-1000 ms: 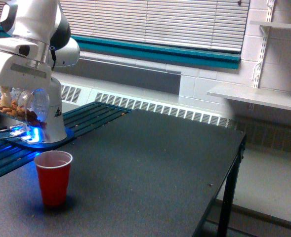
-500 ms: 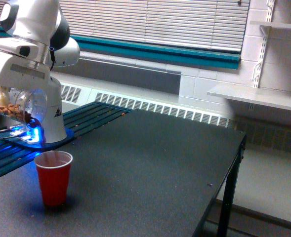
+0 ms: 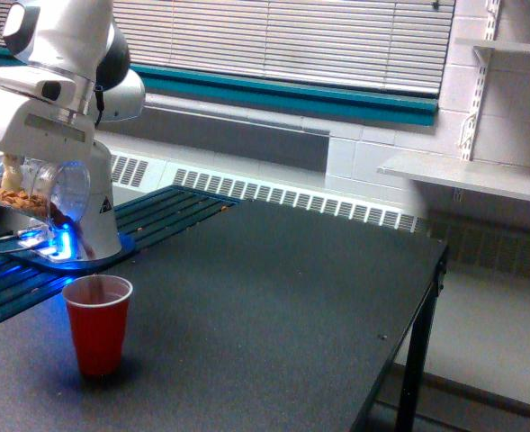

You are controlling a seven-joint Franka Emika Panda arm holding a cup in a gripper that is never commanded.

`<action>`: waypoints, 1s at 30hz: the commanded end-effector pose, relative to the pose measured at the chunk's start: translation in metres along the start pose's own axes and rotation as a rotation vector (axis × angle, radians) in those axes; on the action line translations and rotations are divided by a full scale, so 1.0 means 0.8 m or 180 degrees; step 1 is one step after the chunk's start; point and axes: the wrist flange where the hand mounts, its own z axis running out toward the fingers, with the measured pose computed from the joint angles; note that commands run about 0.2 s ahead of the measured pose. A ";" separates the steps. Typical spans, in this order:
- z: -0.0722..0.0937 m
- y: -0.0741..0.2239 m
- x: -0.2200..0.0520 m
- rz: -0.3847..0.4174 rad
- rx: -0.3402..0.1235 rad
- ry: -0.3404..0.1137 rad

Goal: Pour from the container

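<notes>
In the exterior view, my gripper hangs under the white arm at the left, shut on the container. The container is a clear jar lying almost on its side, mouth toward the exterior view's right. Brown nut-like bits lie along its lower wall and reach its mouth. Below and a little to the right of that mouth, a red cup stands upright on the black table. The cup's inside looks dark, and I cannot make out its contents.
The arm's white base stands on a plate lit blue behind the cup, beside dark slatted strips. The table's right edge drops to the floor. A radiator and blinds run along the back wall, with white shelves at the right.
The arm and the tilted container have shifted slightly between frames. The brown bits sit closer to the mouth. The red cup has not moved.
</notes>
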 end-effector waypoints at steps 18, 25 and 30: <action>-0.009 0.000 0.007 -0.0116 -0.0139 -0.0014; -0.010 -0.001 0.008 -0.0157 -0.0172 -0.0027; -0.012 -0.001 0.009 -0.0176 -0.0200 -0.0041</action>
